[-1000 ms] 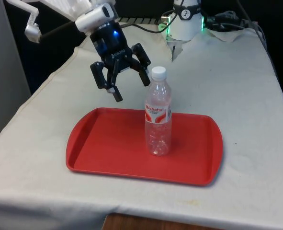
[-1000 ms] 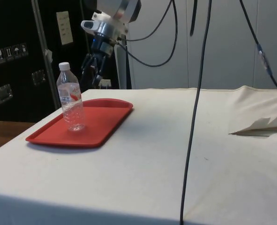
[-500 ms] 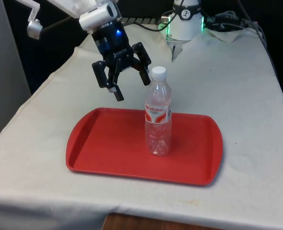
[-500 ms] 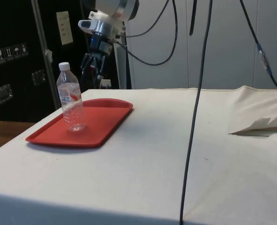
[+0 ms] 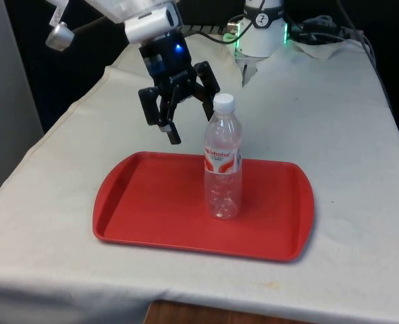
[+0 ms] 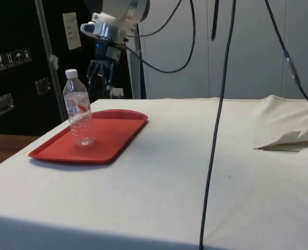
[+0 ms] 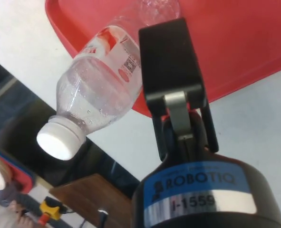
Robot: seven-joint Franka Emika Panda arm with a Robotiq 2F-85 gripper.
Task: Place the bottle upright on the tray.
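I see the clear water bottle [image 5: 223, 162] with white cap standing upright on the red tray [image 5: 152, 209], toward the front view's right of centre. Gripper [image 5: 190, 116] hangs above the tray's far edge, just beside the cap — fingers spread wide, holding nothing.

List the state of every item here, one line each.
bottle: upright on the tray, white cap on, apparently empty, free of the end effector.
tray: flat on the white cloth, carrying the bottle.
end effector: open, holding nothing, raised beside the bottle's cap.
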